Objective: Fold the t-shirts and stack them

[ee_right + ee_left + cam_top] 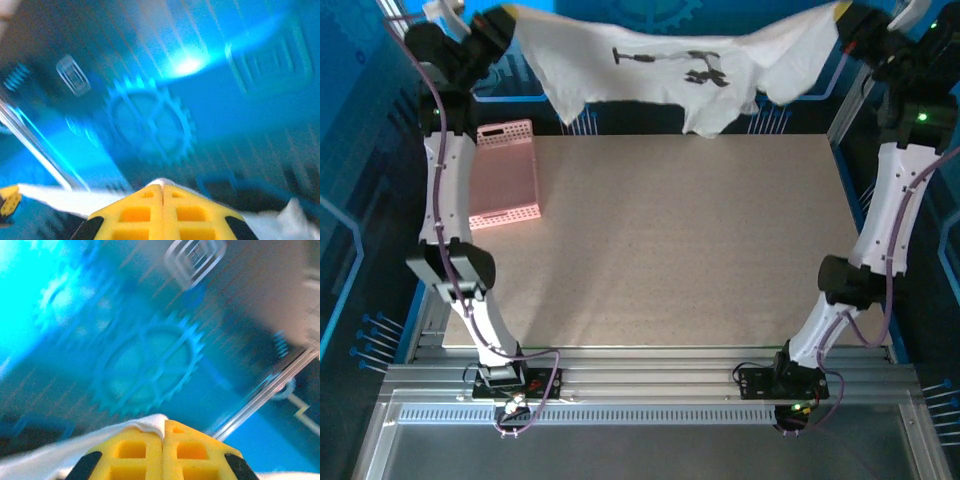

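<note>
A white t-shirt (670,70) with a small black print hangs stretched in the air beyond the table's far edge. My left gripper (508,18) holds its left top corner and my right gripper (842,14) holds its right top corner. In the left wrist view the yellow fingers (131,450) are pressed together with a fold of white t-shirt fabric (147,423) pinched at the tips of the left gripper (163,427). In the right wrist view the right gripper (162,189) is likewise shut, a sliver of t-shirt (161,182) showing at its tips.
A pink lattice basket (504,175) lies at the table's far left. The tan tabletop (680,250) spreads below the hanging shirt. A blue wall with a gear graphic (145,370) stands behind. Metal rails (640,375) run along the near edge.
</note>
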